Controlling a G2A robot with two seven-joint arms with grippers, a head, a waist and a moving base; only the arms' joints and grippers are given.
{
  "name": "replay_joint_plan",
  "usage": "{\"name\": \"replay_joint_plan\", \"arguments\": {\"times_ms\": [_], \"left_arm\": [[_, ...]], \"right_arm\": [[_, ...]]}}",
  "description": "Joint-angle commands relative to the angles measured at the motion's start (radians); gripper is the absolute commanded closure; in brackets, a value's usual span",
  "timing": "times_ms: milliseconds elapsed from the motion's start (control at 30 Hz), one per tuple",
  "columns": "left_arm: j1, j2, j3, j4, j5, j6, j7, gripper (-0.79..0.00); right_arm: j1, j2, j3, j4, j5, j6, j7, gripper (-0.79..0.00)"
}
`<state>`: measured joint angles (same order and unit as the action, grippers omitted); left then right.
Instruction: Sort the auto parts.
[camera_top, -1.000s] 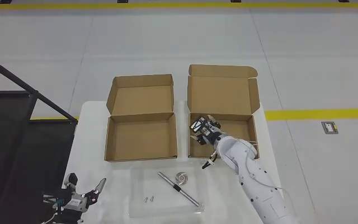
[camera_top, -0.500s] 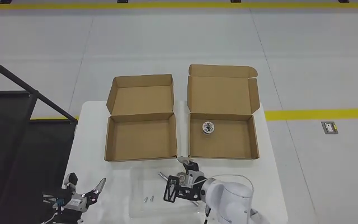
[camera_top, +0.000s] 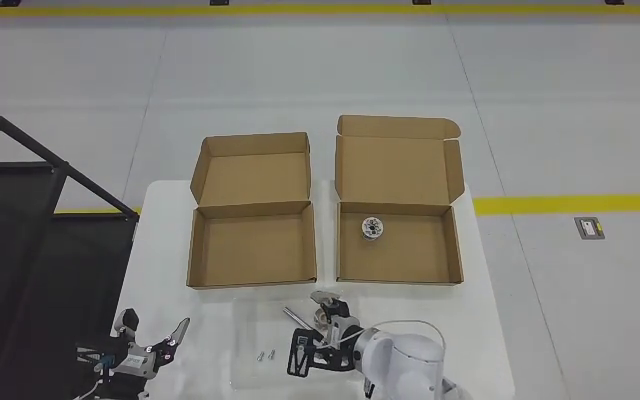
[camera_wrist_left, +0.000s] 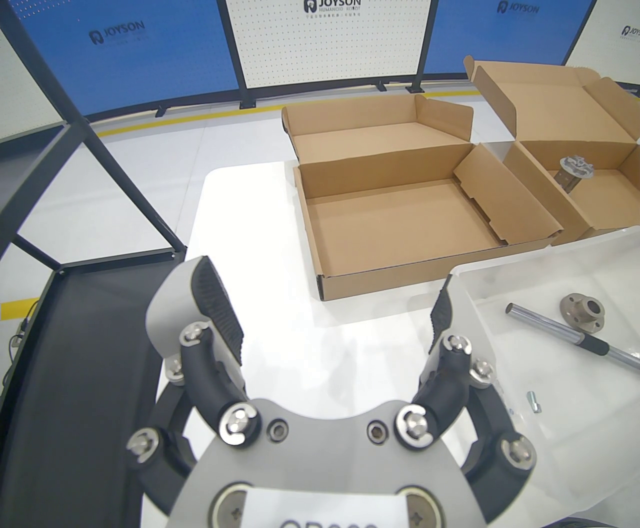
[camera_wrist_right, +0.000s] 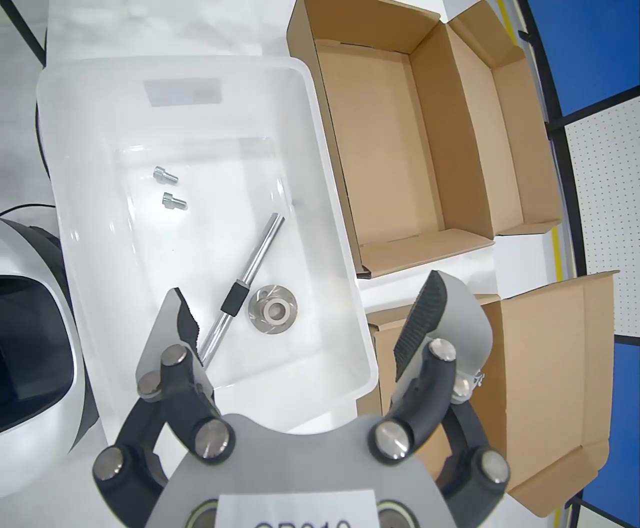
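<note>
The right gripper (camera_wrist_right: 306, 306) hangs, fingers spread wide, over the clear bin (camera_wrist_right: 170, 64) in the lower middle of the top view, on the white table (camera_top: 165, 260). It seems set for another pick. To do this well, it should come straight down and pick one part only. It should then carry that part up the frame to a box: the empty box (camera_wrist_right: 390, 150) at centre left or the other box (camera_top: 400, 255) at centre right, which already holds a small metal part (camera_top: 372, 227). Which box suits which part is a guess.

The rod (camera_wrist_right: 252, 267) lies slanted across the bin floor, one end running beneath a finger in the right wrist view. A grip across its middle would keep it from tipping. The flanged disc (camera_wrist_right: 273, 311) sits just beside the rod's dark sleeve (I cannot tell whether they touch), almost directly under the gap between the fingers. It is low and flat, so the fingers must reach nearly to the floor and stay off the rod. Two screws (camera_wrist_right: 170, 187) lie together, well apart from the gripper, toward the bin's far end.

The left gripper (camera_wrist_left: 325, 295) sits spread and empty at the lower left of the top view.
</note>
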<state>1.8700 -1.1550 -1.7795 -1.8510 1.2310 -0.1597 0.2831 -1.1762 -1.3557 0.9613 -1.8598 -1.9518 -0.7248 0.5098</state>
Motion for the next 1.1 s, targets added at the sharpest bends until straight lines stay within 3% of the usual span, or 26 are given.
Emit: {"name": "replay_joint_plan", "arguments": {"times_ms": [0, 167, 200, 233, 300, 800, 933, 1000, 1067], "left_arm": [[0.000, 0.000, 0.000, 0.000, 0.000, 0.000, 0.000, -0.785], [0.000, 0.000, 0.000, 0.000, 0.000, 0.000, 0.000, -0.785], [0.000, 0.000, 0.000, 0.000, 0.000, 0.000, 0.000, -0.785], [0.000, 0.000, 0.000, 0.000, 0.000, 0.000, 0.000, -0.785], [0.000, 0.000, 0.000, 0.000, 0.000, 0.000, 0.000, -0.785], [0.000, 0.000, 0.000, 0.000, 0.000, 0.000, 0.000, -0.785], [0.000, 0.000, 0.000, 0.000, 0.000, 0.000, 0.000, -0.785], [0.000, 0.000, 0.000, 0.000, 0.000, 0.000, 0.000, -0.785], [0.000, 0.000, 0.000, 0.000, 0.000, 0.000, 0.000, -0.785]], "right_arm": [[0.011, -0.002, -0.010, 0.020, -0.010, 0.007, 0.003, -0.785], [0.036, -0.007, -0.033, 0.055, -0.023, 0.027, 0.016, -0.785], [0.039, -0.009, -0.036, 0.061, -0.026, 0.042, 0.032, -0.693], [0.041, -0.012, -0.045, 0.067, -0.029, 0.054, 0.050, -0.668], [0.054, -0.019, -0.069, 0.084, -0.026, 0.054, 0.086, -0.379], [0.200, -0.095, -0.180, 0.274, 0.215, 0.059, 0.425, -0.379], [0.233, -0.112, -0.194, 0.316, 0.297, 0.058, 0.483, -0.317], [0.247, -0.118, -0.200, 0.331, 0.320, 0.059, 0.500, -0.212], [0.257, -0.123, -0.205, 0.346, 0.346, 0.059, 0.517, -0.179]]}}
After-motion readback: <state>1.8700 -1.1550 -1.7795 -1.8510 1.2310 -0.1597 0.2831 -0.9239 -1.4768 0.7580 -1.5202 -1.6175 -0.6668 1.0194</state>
